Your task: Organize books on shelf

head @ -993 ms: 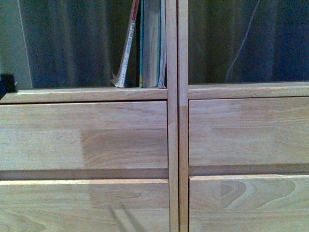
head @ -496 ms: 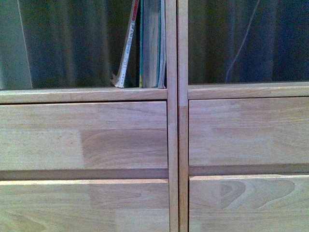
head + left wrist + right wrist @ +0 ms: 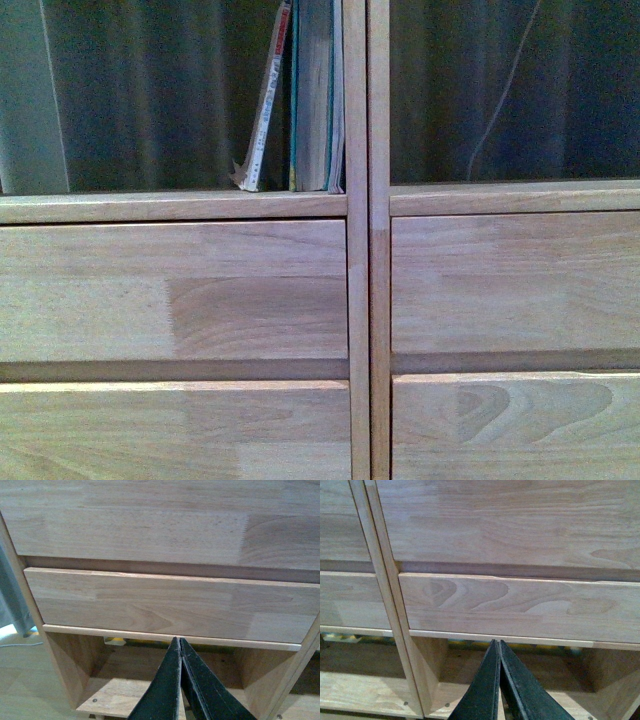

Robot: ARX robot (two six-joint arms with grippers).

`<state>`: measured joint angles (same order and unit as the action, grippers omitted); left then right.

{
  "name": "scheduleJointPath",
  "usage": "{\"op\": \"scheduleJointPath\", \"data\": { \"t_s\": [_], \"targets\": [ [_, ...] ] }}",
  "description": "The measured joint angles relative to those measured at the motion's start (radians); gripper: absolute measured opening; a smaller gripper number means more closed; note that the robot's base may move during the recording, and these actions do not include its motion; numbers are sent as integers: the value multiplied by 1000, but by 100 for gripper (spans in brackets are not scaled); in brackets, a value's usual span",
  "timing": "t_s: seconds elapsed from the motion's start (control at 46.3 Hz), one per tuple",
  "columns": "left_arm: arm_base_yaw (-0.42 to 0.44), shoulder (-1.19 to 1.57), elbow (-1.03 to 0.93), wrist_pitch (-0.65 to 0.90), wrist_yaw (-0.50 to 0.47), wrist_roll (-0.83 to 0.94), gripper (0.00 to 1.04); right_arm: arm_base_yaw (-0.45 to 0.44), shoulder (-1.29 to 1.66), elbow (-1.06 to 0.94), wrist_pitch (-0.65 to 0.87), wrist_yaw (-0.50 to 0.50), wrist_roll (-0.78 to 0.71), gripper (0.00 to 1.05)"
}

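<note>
In your front view, the shelf (image 3: 358,300) fills the frame, and the books sit in its upper left open compartment: the thin paperback (image 3: 264,110) leans tilted with its red-and-white spine toward you, its top resting toward the 2 or so teal-covered books (image 3: 315,100) that stand upright against the central divider. Your left gripper (image 3: 180,642) has its dark fingers pressed together with nothing between them, facing the lower drawer panel (image 3: 165,605) above a bottom compartment. Your right gripper (image 3: 499,644) is likewise closed and empty before the right column's lower panel (image 3: 520,605).
</note>
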<state>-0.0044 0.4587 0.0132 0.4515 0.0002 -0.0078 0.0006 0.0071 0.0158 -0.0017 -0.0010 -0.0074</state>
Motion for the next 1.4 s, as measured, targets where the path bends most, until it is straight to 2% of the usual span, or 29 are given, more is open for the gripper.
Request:
{"op": "scheduleJointPath", "data": {
  "t_s": [0.302,0.799,0.906,1.144,1.187,1.252,1.403],
  "targets": [
    [0,-154,0,-147,0,0,3,0,0,0,0,0,0,3],
    [0,-280,0,-272,0,0,3,0,0,0,0,0,0,3],
    [0,-435,0,-442,0,2,3,0,0,0,0,1,0,3],
    [0,-452,0,-450,0,2,3,0,-1,0,0,0,0,3],
    [0,-452,0,-450,0,2,3,0,-1,0,0,0,0,8],
    [0,-452,0,-450,0,2,11,0,-1,0,0,1,0,16],
    [0,-452,0,-450,0,2,40,0,-1,0,0,0,0,44]
  ]
}}
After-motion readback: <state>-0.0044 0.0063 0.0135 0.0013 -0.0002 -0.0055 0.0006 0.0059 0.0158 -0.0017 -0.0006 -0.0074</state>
